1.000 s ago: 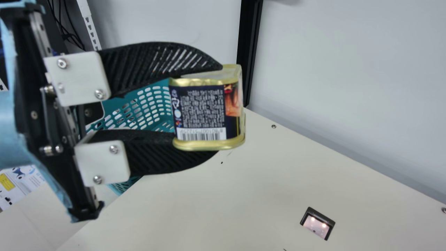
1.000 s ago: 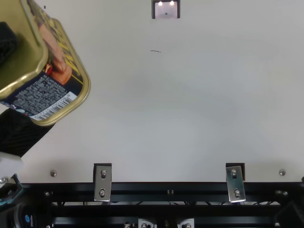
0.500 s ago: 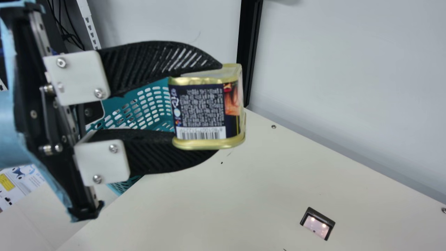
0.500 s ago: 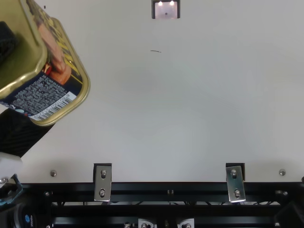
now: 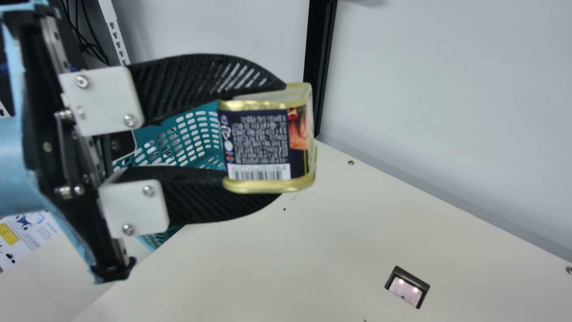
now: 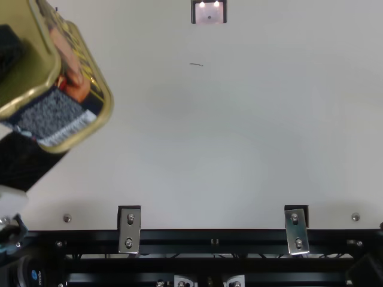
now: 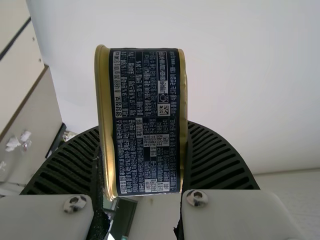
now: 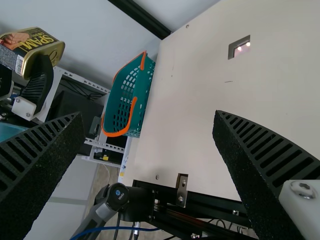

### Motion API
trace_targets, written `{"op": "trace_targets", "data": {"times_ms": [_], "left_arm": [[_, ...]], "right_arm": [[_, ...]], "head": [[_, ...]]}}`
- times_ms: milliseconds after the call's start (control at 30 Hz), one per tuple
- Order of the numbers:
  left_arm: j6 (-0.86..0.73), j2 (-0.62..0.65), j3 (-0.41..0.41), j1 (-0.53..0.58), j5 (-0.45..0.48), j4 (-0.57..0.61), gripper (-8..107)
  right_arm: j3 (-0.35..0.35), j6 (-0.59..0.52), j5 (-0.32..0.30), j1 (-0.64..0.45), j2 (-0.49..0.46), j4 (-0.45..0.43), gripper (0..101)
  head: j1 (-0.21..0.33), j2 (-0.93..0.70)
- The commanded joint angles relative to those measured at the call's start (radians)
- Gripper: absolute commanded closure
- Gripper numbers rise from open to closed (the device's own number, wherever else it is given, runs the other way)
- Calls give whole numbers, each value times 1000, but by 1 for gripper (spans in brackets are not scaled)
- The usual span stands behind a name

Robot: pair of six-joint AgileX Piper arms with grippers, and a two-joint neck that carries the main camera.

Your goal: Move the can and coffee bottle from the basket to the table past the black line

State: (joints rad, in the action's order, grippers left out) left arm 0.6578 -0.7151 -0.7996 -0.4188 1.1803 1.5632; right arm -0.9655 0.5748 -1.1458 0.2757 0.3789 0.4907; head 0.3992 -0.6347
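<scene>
Right wrist view, teal basket [image 8: 143, 97], orange trim [image 8: 116, 133]

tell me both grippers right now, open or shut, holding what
Left gripper: closed on the can, one finger on each side.
Right gripper: open, nothing between its fingers.

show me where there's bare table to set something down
Bare table lies between the lit cutout and the metal brackets, bar one thin mark. It is crowded at the main view's left, where the left pincer holds the can in front of the basket.
</scene>
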Motion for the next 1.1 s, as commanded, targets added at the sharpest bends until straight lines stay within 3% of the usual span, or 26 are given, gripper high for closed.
{"op": "trace_targets", "data": {"times_ms": [0, 267, 633, 667, 700, 833, 1067], "left_arm": [[-60, -12, -9, 0, -9, -23, 89], [-415, -118, -92, 59, -114, -196, 89], [-870, -295, -219, 317, -465, -500, 89], [-895, -305, -224, 338, -493, -519, 89], [-779, -290, -218, 290, -401, -463, 89], [-880, -307, -223, 337, -482, -519, 89], [-896, -307, -223, 337, -492, -516, 89]], "right_arm": [[0, 0, 0, 0, 0, 0, 0], [0, 0, 0, 0, 0, 0, 0], [0, 0, 0, 0, 0, 0, 0], [0, 0, 0, 0, 0, 0, 0], [0, 0, 0, 0, 0, 0, 0], [0, 0, 0, 0, 0, 0, 0], [0, 0, 0, 0, 0, 0, 0]], "head": [[33, -20], [33, -20], [11, 30], [5, 54], [0, 81], [-22, 215], [-70, 423]]}}
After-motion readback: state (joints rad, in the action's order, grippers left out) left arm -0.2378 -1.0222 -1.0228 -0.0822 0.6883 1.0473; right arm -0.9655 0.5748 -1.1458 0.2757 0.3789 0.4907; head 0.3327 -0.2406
